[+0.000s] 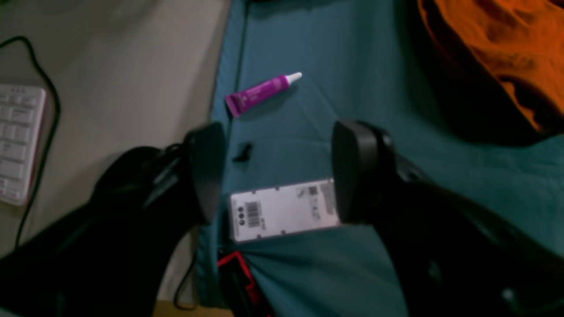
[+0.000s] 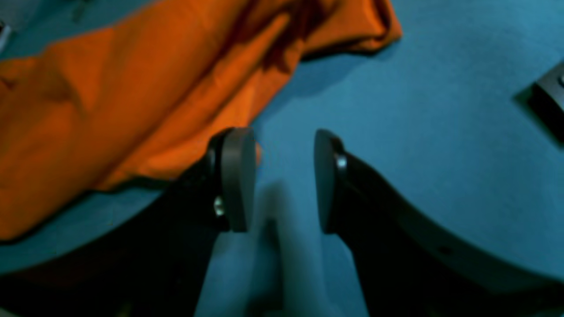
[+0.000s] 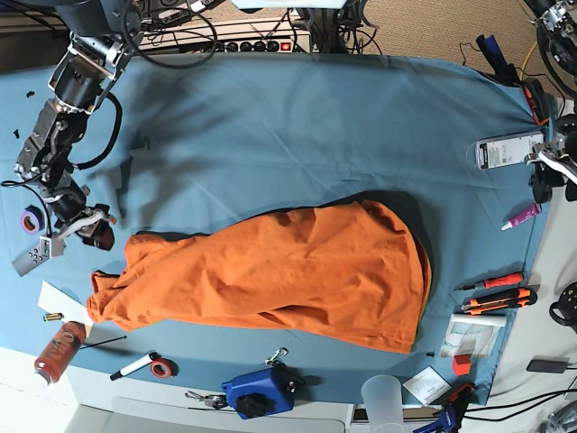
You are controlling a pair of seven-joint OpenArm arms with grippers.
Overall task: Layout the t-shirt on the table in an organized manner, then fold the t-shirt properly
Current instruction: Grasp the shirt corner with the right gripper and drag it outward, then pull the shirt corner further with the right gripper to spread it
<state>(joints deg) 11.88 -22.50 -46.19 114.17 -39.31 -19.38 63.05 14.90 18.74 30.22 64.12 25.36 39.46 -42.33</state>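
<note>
Across the lower middle of the base view, the t-shirt (image 3: pixel 279 271): bright orange, spread wide and rumpled on the table (image 3: pixel 270 135), one rounded end toward the right of the frame, a bunched sleeve end at lower left. Teal cloth bare above it over the upper half of the frame

At the left edge of that view, the right gripper (image 3: pixel 90 225), just beside the shirt's upper left corner. In the right wrist view, right gripper (image 2: pixel 282 176) with jaws parted, only teal cloth between the two pads, nothing gripped; orange fabric filling the upper left of the frame and touching or lying just behind the left-hand pad, cannot tell which. Small dark object (image 2: pixel 548 99) at the right edge of that frame, too cropped to name

At the right edge of the base view, the left gripper (image 3: pixel 552 171), well apart from the shirt. In the left wrist view, left gripper (image 1: pixel 277 171) with jaws spread wide, empty, hanging over a white labelled box (image 1: pixel 282 211) with a barcode at the table's edge. Purple tube (image 1: pixel 260 93) with a white tip lying on the cloth above the box, in the upper middle of the frame; a fold of orange in the upper right corner

Along the bottom of the base view, a blue tool (image 3: pixel 260 392), a red can (image 3: pixel 56 350) at lower left
</note>
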